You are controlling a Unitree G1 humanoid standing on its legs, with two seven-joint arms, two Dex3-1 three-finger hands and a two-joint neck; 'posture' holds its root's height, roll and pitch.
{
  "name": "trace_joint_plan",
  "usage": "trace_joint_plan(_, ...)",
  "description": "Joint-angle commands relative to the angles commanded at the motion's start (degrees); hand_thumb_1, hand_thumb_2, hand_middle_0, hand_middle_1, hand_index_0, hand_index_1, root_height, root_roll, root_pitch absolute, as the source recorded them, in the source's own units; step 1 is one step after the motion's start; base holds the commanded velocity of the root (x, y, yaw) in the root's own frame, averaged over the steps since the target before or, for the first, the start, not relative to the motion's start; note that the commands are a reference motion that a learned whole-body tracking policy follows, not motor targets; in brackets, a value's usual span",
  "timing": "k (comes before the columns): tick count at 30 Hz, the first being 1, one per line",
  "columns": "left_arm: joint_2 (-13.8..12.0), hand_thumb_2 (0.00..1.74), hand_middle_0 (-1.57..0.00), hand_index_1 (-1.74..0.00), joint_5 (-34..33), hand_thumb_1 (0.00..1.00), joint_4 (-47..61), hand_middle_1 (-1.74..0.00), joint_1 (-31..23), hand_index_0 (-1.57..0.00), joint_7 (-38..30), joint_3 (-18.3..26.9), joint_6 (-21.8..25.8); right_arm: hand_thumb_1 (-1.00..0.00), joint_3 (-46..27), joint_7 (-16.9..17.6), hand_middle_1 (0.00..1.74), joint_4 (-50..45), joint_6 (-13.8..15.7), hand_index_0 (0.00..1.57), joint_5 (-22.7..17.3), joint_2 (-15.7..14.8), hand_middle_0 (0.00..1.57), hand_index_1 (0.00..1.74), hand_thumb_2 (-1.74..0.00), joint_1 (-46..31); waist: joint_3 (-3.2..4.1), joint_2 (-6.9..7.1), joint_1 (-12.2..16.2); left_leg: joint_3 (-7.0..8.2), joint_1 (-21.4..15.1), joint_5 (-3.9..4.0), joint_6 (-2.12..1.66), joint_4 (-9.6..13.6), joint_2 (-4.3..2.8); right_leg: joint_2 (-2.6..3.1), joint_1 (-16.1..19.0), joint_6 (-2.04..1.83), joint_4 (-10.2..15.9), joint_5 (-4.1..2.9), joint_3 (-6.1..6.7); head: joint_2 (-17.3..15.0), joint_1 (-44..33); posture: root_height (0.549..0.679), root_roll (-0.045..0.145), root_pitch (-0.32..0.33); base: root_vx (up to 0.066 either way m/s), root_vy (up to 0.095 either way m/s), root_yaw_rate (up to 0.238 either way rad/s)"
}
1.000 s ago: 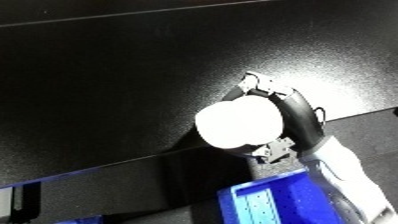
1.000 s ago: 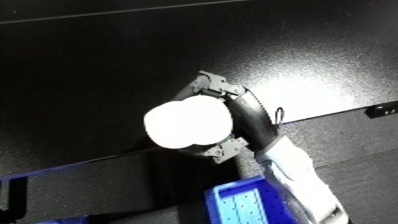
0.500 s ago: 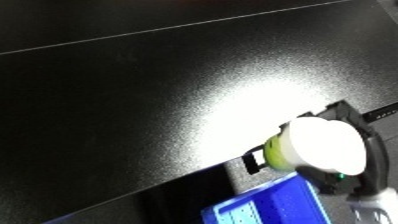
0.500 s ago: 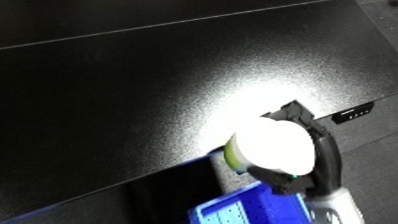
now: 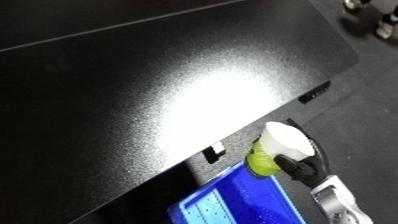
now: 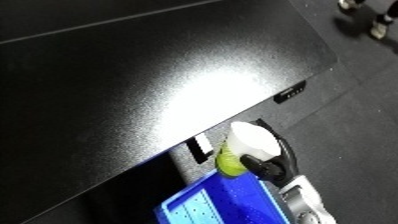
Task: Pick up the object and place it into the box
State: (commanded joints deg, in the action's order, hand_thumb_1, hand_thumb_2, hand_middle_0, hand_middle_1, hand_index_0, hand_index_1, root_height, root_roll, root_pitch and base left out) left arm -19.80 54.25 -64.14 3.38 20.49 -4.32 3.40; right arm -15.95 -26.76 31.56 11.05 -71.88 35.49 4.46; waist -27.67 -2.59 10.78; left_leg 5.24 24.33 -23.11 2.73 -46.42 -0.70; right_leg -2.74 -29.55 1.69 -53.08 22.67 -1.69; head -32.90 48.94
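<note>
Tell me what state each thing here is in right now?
Object: white with a yellow-green side, held in the air past the table's edge, just above the bin.
Right hand: fingers curled round the object.
Blue bin: open, on the floor beside the table.
Table: black, glare-lit.

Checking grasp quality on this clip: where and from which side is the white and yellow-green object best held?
Around its middle, from the side, as the right hand does now: fingers curl round the white and yellow-green object, leaving the yellow-green end clear toward the blue bin. Its rounded body seems suited to a wrap.
</note>
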Motion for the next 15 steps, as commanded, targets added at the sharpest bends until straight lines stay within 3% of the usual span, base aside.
trace_joint_plan(5, 0.2, 0.0, 0.0, 0.0, -0.8, 0.0, -0.1, 0.0, 0.6, 0.0, 0.6, 0.8, -0.3, -1.0, 1.8, 3.0, 1.74, 11.4, 1.8, 1.57, 5.7, -1.3, 1.57, 1.74, -1.74, -1.1, -0.38, -0.59, -0.1, -0.29, 0.2, 0.28, 0.45, 0.1, 0.66, 0.66, -0.3, 0.11, 0.2, -0.53, 0.31, -3.5, 4.5, 0.62, 0.061, 0.02, -0.027, 0.01, -0.008)
trace_joint_plan(10, 0.5, 0.0, 0.0, 0.0, -1.1, 0.0, -1.2, 0.0, 1.9, 0.0, 0.8, 0.1, 0.1, -1.0, 4.4, 3.9, 1.74, 21.5, 0.5, 1.57, 9.5, -0.8, 1.57, 1.74, -1.74, 1.2, -0.62, -1.26, -0.9, -0.55, 0.3, 0.2, 0.85, -0.4, 1.07, 0.84, -0.2, 0.3, 0.0, -0.66, 0.43, -6.1, 7.6, 0.619, 0.059, 0.015, -0.012, -0.001, 0.019)
trace_joint_plan(15, 0.7, 0.0, 0.0, 0.0, -1.6, 0.0, -2.5, 0.0, 2.4, 0.0, 1.3, 0.0, 0.2, -1.0, 7.1, 4.2, 1.74, 28.5, -0.6, 1.57, 13.5, -0.7, 1.57, 1.74, -1.74, 3.4, -0.59, -1.92, -1.5, -0.67, 0.2, 0.33, 0.99, -0.2, 1.47, 0.95, -0.2, 0.43, 0.0, -0.67, 0.56, -7.3, 9.8, 0.619, 0.06, 0.013, 0.001, -0.001, 0.021)
